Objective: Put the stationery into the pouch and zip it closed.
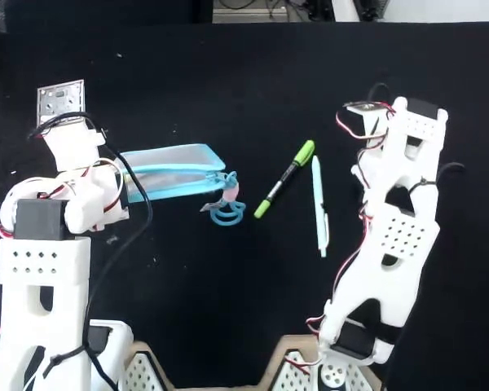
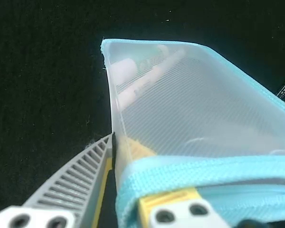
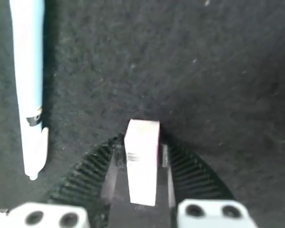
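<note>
A light-blue mesh pouch [image 1: 175,169] lies left of centre, its zipper edge facing the front, with a blue ring charm [image 1: 226,210] at its right end. My left gripper [image 1: 124,183] is shut on the pouch's left end; in the left wrist view the gripper [image 2: 116,142] pinches the pouch [image 2: 194,109], and white items [image 2: 147,76] show through the mesh. A green highlighter [image 1: 285,177] and a light-blue pen [image 1: 319,204] lie on the cloth in the middle. My right gripper [image 3: 141,142] is closing on a white eraser [image 3: 141,159], low over the cloth beside the pen [image 3: 29,85].
A square metal plate [image 1: 61,102] is mounted on the left arm. The right arm [image 1: 395,236] stands just right of the pen. Black cloth covers the table, with open room at the back and in front of the pouch.
</note>
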### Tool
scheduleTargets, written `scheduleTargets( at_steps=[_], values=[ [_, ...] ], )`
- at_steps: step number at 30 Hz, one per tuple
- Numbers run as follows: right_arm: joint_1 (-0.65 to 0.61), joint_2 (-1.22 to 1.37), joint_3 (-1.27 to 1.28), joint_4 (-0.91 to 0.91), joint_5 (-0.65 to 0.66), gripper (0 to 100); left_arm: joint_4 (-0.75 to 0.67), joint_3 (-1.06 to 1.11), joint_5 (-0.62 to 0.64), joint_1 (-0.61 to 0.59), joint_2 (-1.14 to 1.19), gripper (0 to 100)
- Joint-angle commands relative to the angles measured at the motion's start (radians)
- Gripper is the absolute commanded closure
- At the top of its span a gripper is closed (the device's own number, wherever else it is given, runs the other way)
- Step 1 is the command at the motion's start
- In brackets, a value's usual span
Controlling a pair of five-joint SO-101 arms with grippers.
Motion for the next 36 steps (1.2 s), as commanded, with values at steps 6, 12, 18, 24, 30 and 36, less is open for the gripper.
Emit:
scheduleTargets(
  at_steps=[6, 12, 18, 24, 30, 36],
  values=[
    [0.037, 0.039, -0.194, 0.057, 0.006, 98.2, -0.015, 0.002, -0.015, -0.002, 0.002, 97],
    [0.086, -0.143, -0.108, 0.06, -0.023, 98.8, -0.017, 0.002, -0.015, -0.002, 0.002, 97],
    [0.052, -0.503, 0.252, 0.052, -0.021, 98.8, -0.017, 0.002, -0.015, -0.002, 0.002, 97],
    [-0.003, -0.897, 0.558, -0.018, -0.026, 98.8, -0.017, 0.002, -0.015, -0.002, 0.003, 97],
    [-0.115, -1.248, 0.834, -0.112, -0.091, 98.8, -0.017, 0.002, -0.015, -0.002, 0.003, 97],
    [-0.311, -1.601, 1.024, -0.189, -0.212, 98.8, -0.015, 0.002, -0.015, -0.002, 0.005, 97]
  ],
)
